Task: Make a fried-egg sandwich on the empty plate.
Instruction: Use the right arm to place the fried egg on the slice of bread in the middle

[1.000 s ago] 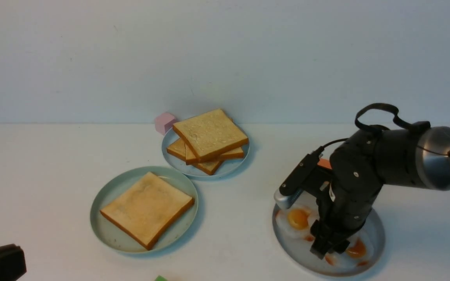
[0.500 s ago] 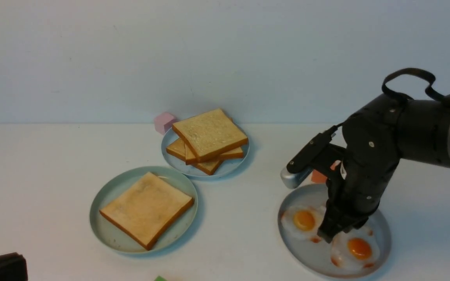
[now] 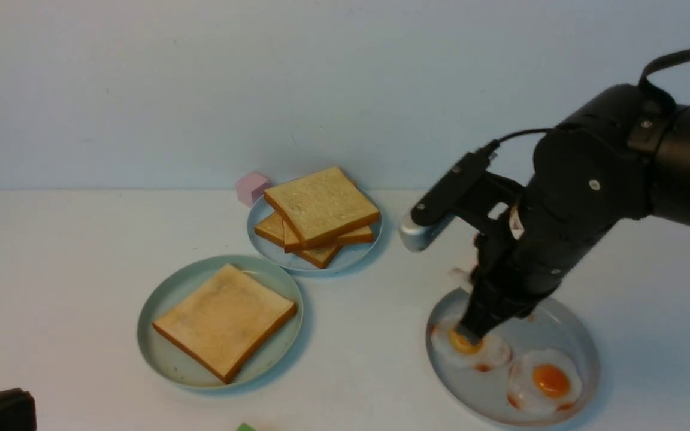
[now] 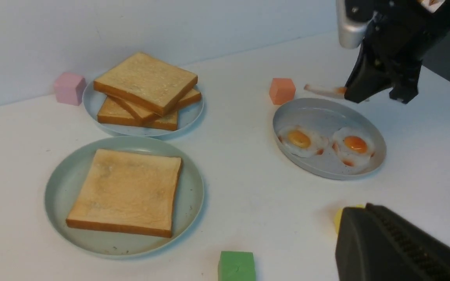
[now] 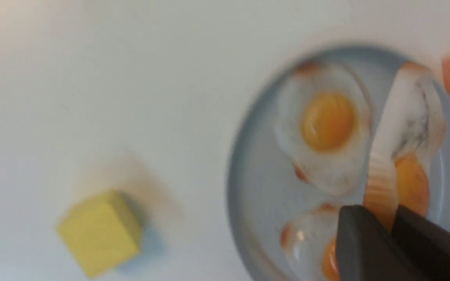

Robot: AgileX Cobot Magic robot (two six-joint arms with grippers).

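Gripping a fried egg (image 4: pixel 322 90) — right hand (image 5: pixel 383 218) clamped on its edge — above the grey plate (image 4: pixel 318 111).

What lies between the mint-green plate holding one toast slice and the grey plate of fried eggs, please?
Only bare white tabletop separates the mint-green plate from the grey plate; the front and left wrist views both show this.

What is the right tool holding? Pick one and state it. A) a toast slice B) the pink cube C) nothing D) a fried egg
D: the right tool pinches a fried egg by its edge, and the egg hangs above the grey plate.
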